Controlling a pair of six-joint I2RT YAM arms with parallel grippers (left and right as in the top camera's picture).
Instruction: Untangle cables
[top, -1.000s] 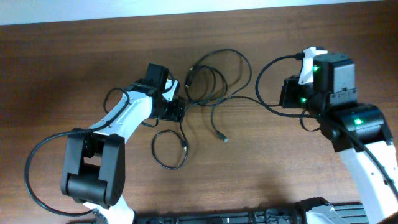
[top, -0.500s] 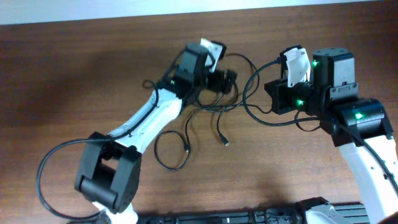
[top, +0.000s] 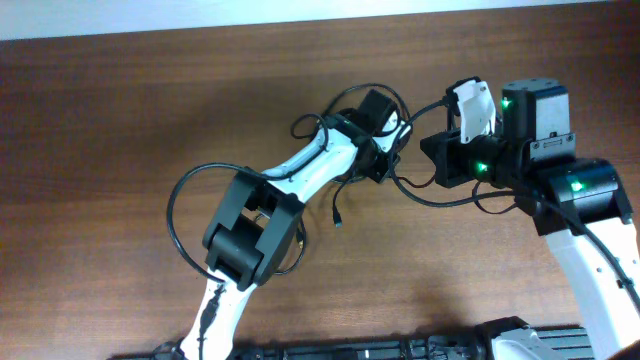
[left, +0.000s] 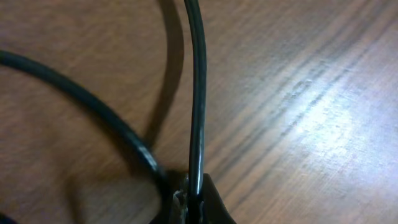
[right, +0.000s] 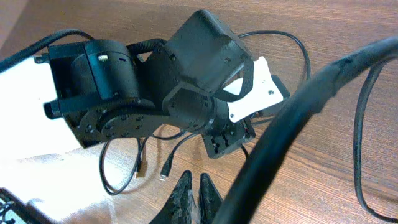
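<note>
The cables (top: 400, 186) are thin black cords lying loose between the two arms, and one plug end (top: 338, 221) points toward the table's front. My left gripper (top: 386, 164) is shut on one cable (left: 197, 93), which runs straight up out of its jaws. A second cord (left: 93, 115) curves away to the left. My right gripper (top: 430, 158) faces the left one from a short way to the right. Its fingers (right: 198, 190) are shut with nothing between them, high above the wood. Two plug ends (right: 165, 172) and a small loop (right: 107, 180) lie ahead of them.
The left arm's black wrist housing (right: 186, 81) fills the middle of the right wrist view. A thick black arm wire (right: 298, 124) crosses close to that camera. The left arm's own wire (top: 178, 215) loops out beside its base. The table's far edge (top: 300, 25) meets a pale wall.
My left arm swung right across the table to the cables beside the right gripper. Its jaws opened wide, then shut on a cable. The right gripper shifted slightly left.
</note>
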